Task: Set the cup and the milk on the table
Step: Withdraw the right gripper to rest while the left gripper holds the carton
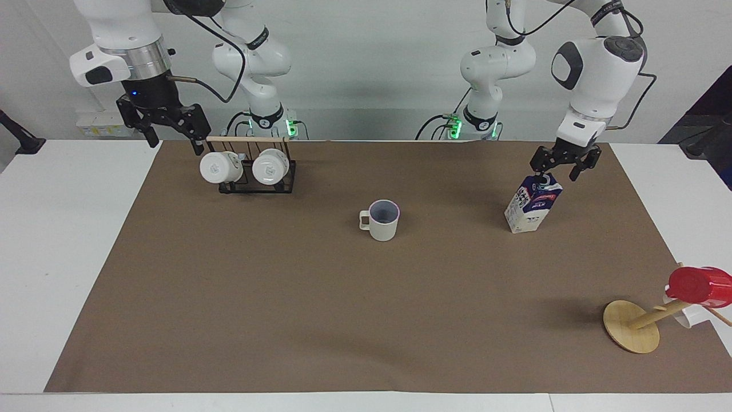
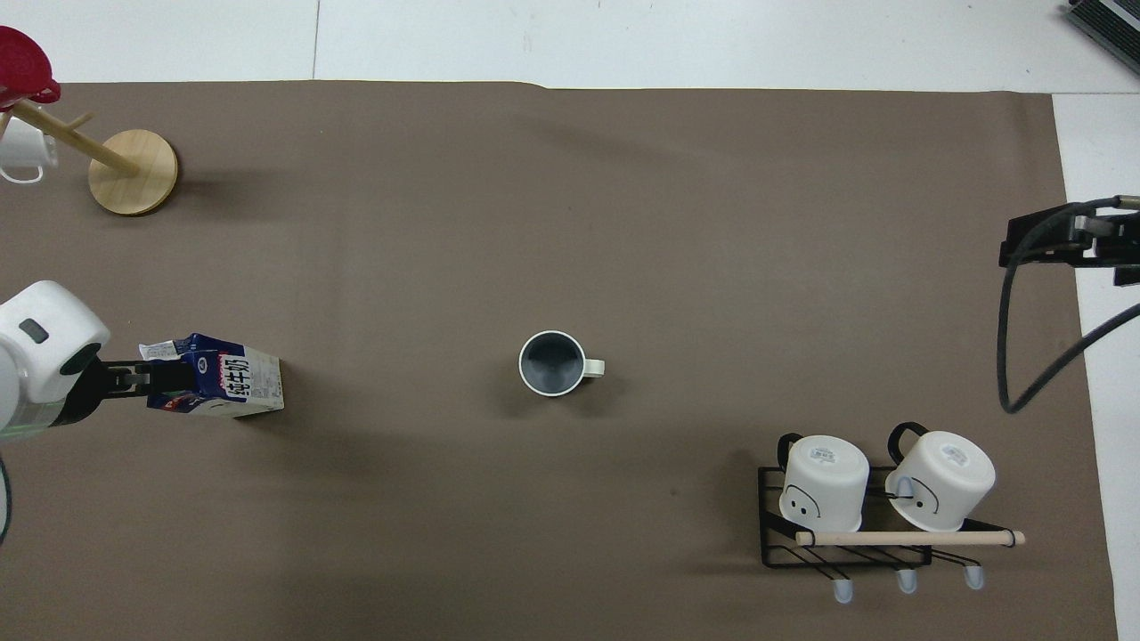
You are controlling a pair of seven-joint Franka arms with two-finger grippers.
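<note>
The cup (image 1: pixel 383 222) stands upright on the brown sheet of the table (image 1: pixel 343 297), near its middle; it also shows in the overhead view (image 2: pixel 552 363). The milk (image 1: pixel 532 206) stands on the sheet toward the left arm's end, and also shows in the overhead view (image 2: pixel 232 385). My left gripper (image 1: pixel 557 170) is open right over the carton's top, one finger close to the cap. I cannot tell whether it touches. My right gripper (image 1: pixel 175 143) is open and empty, up in the air over the sheet's edge beside the mug rack.
A black wire rack (image 1: pixel 251 169) with two white mugs stands near the robots at the right arm's end. An upright wooden mug tree (image 1: pixel 632 326) with a red cup (image 1: pixel 697 283) stands far from the robots at the left arm's end.
</note>
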